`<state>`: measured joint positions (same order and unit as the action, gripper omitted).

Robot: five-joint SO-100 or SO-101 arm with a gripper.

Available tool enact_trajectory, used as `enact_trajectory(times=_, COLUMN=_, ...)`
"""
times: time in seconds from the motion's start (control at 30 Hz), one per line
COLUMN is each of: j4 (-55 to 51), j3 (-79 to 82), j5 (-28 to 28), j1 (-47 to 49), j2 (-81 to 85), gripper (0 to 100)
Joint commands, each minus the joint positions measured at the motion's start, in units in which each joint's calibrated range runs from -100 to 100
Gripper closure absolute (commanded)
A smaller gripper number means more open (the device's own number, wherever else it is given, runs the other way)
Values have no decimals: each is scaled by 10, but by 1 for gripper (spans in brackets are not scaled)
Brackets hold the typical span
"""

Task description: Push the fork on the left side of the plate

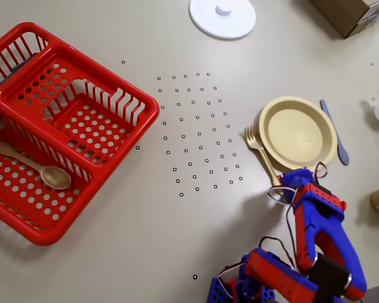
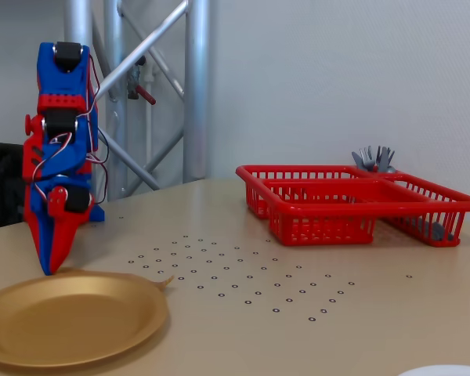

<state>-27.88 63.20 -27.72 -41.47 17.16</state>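
Well, going left to right in the overhead view: red basket (image 1: 57, 126) sits far left w/ a tan spoon (image 1: 35, 165) in its lower compartment, well apart from the job, so nothing there to avoid. Then the dotted patch of tabletop (image 1: 196, 208), then the fork (image 1: 260, 154), lying tines-up along the plate's left rim, touching or just beside it; handle runs down-right toward me. The plate (image 1: 297, 134) is next, w/ a grey-blue knife (image 1: 335, 134) on its right side, prob. a place setting. My gripper (image 1: 289, 180) is tip-down at the fork's handle end, just below the plate; the fixed view shows it (image 2: 50, 266) as one narrow point at the tabletop by the plate rim (image 2: 102, 345), so the jaws look closed w/ nothing held. I judge that's right for nudging, not grasping. Contact w/ the handle: can't tell, tip hides it.
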Motion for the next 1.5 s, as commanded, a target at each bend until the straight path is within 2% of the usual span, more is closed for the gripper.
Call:
enact_trajectory(times=0.0, j4=5, j3=-23, j5=9, j1=14, j2=-16, gripper=100)
enact_trajectory(times=0.17, j4=5, j3=-46, j5=21, j1=28, j2=-32, gripper=100)
enact_trajectory(times=0.5, j4=-5, j3=-76, j5=2, j1=5, j2=-52, gripper=100)
enact_trajectory(times=1.1, j4=-77, j3=36, j5=-39, j1=-30, j2=114, gripper=100)
enact_trajectory(times=1.47, j4=-73, j3=46, j5=-16, j1=0, j2=127, gripper=100)
